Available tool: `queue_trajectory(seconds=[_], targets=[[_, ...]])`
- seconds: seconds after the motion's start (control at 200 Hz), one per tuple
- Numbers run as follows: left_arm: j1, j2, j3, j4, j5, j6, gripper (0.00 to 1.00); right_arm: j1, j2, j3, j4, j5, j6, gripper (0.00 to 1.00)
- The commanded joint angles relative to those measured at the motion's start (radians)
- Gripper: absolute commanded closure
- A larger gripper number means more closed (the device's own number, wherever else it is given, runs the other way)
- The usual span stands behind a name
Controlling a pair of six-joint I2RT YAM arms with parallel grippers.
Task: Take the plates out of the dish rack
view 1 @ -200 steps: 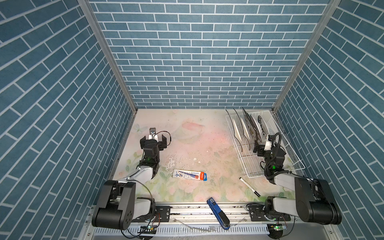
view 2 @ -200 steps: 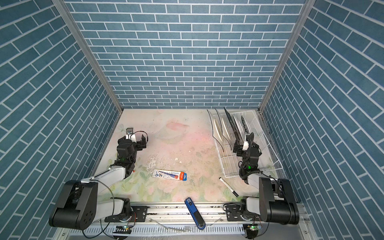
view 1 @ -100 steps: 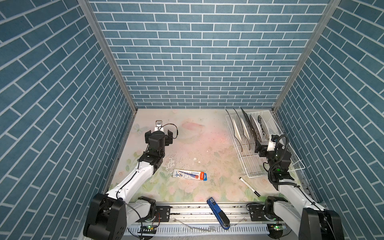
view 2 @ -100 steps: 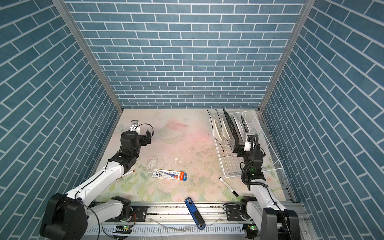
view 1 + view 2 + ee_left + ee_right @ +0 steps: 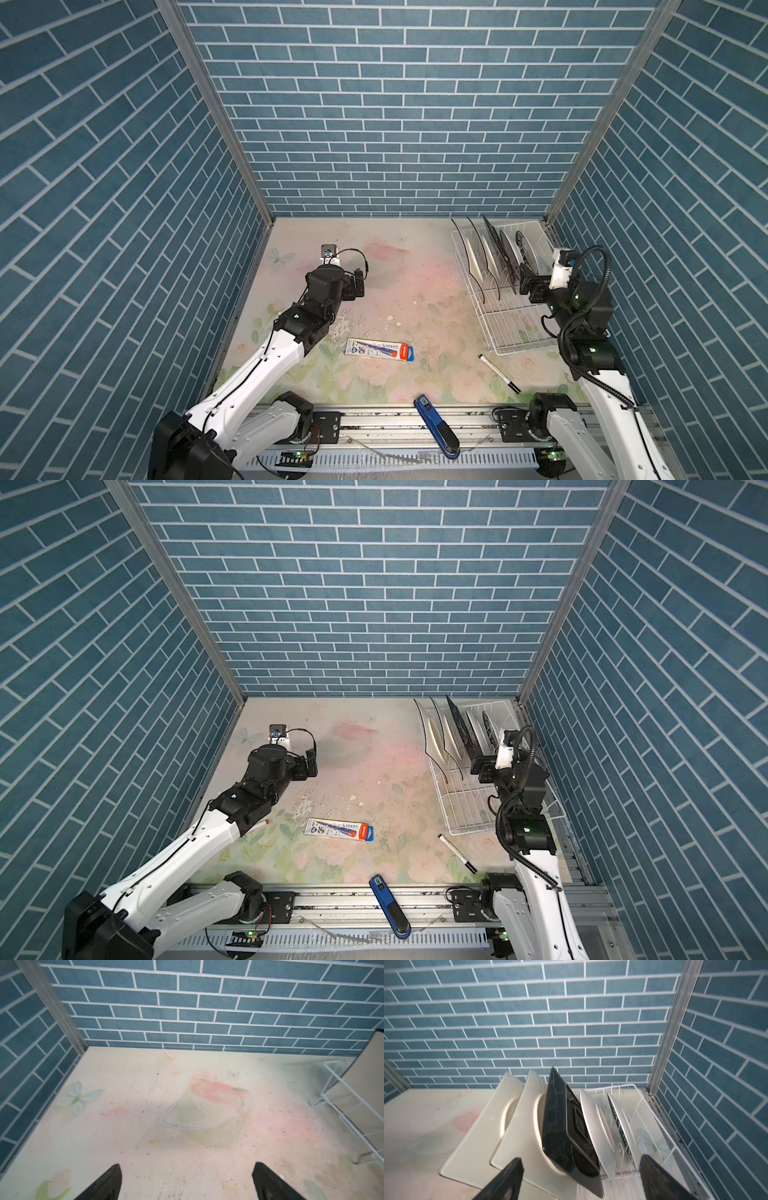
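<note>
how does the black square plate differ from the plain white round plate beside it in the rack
The black square plate is dark and straight-edged; the plain white round plate is pale and curved. The black plate stands taller than the round one. Both stand on edge, leaning alike, in the white wire dish rack.

Two arms in white shells with black joint housings, left arm [image 5: 266, 365], right arm [image 5: 602, 386], thick black corrugated hose [image 5: 608, 270] looping along the right, thin black wire [image 5: 353, 249] curling at the left wrist, small green lights [image 5: 577, 296], left gripper [image 5: 187, 1163] with black tapered fingers [image 5: 104, 1183]
</note>
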Motion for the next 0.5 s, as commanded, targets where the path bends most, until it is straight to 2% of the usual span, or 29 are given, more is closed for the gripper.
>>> queue_trajectory(seconds=[0.0,0.165,0.375,0.495], targets=[[-0.042,-0.023,-0.001,-0.075,0.056,-0.111,0.0,0.023,0.039,0.184,-0.384,0.093,0.102,0.13],[-0.066,-0.049,-0.041,-0.051,0.114,-0.173,0.0,0.104,0.137,0.42,-0.64,0.167,0.215,0.17],[-0.072,-0.103,-0.107,-0.031,0.195,-0.173,0.0,0.295,0.235,0.609,-0.783,0.337,0.308,0.19],[-0.073,-0.132,-0.134,-0.034,0.239,-0.174,0.0,0.408,0.342,0.708,-0.828,0.432,0.313,0.19]])
